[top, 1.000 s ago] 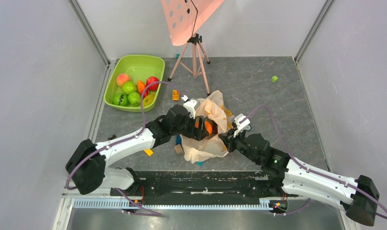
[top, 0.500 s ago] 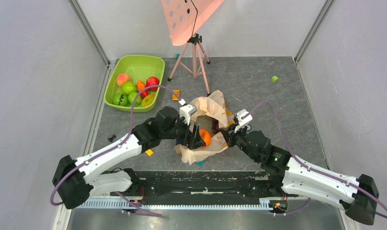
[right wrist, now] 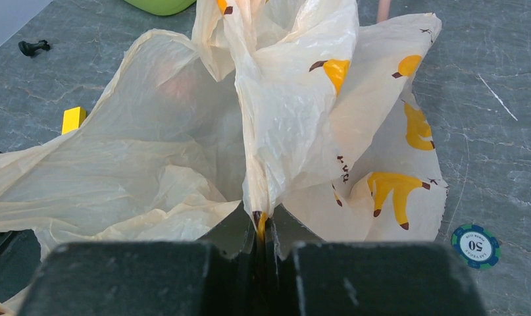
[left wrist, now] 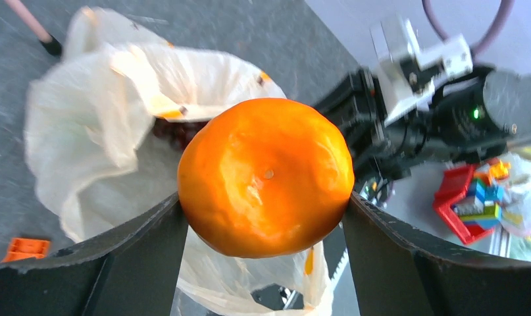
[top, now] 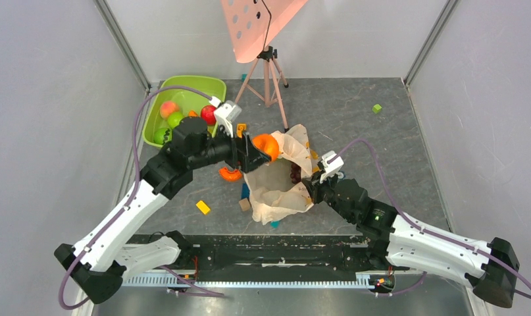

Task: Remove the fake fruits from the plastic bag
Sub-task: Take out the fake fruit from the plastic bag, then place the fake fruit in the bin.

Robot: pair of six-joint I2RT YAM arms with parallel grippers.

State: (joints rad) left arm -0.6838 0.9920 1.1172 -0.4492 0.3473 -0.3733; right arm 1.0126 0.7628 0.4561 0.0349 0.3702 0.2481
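Note:
My left gripper [top: 262, 149] is shut on a glossy orange [top: 268, 145], held in the air above the left rim of the plastic bag [top: 279, 184]. In the left wrist view the orange [left wrist: 266, 176] sits squeezed between both black fingers [left wrist: 151, 237], with the bag's open mouth [left wrist: 85, 131] below it. A dark purple fruit [top: 295, 171] shows inside the bag. My right gripper [top: 313, 187] is shut on the bag's right edge; a fold of the bag [right wrist: 295, 118] is pinched between its jaws [right wrist: 266, 230]. A peach [top: 168, 108], a green fruit [top: 176, 119] and a red apple [top: 208, 114] lie in the green tub [top: 183, 87].
An orange arc piece [top: 230, 174], a yellow block [top: 202, 207], a brown block [top: 245, 205] and an orange block [top: 241, 130] lie left of the bag. A tripod [top: 269, 72] stands behind it. A green block [top: 377, 108] is far right, a poker chip [right wrist: 475, 245] near the bag.
My left gripper has risen out of the bag with the orange and swung back and left, toward the green tub. The right gripper stays pinched on the bag.

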